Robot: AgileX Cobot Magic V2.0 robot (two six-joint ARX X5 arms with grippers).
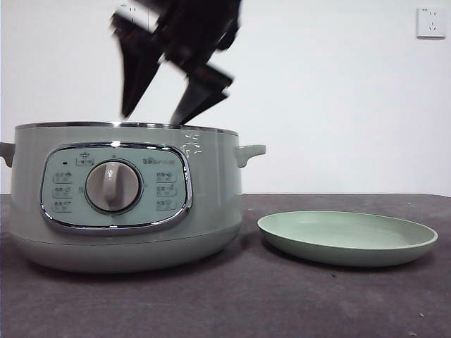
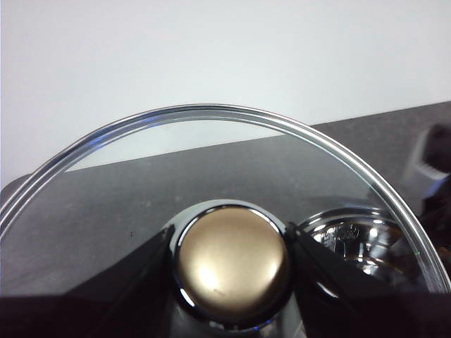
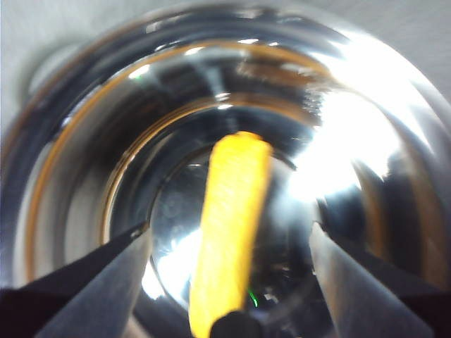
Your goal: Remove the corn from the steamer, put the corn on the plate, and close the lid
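The pale green steamer (image 1: 120, 197) stands open at the left of the table. My right gripper (image 1: 151, 116) hangs just above its chrome rim with its jaws open. In the right wrist view the yellow corn (image 3: 232, 211) lies on the shiny floor of the steamer (image 3: 84, 141), between and below the open jaws of the right gripper (image 3: 227, 232). The pot wall hides the corn in the front view. My left gripper (image 2: 231, 267) is shut on the knob of the glass lid (image 2: 211, 162), held off the pot and out of the front view. The pale green plate (image 1: 347, 236) sits empty to the right of the steamer.
The dark grey table (image 1: 282, 303) runs in front of a white wall with a socket (image 1: 430, 22) at the top right. The left wrist view shows part of the steamer's chrome inside (image 2: 352, 243) through the lid, and the other arm (image 2: 437, 169) at the edge.
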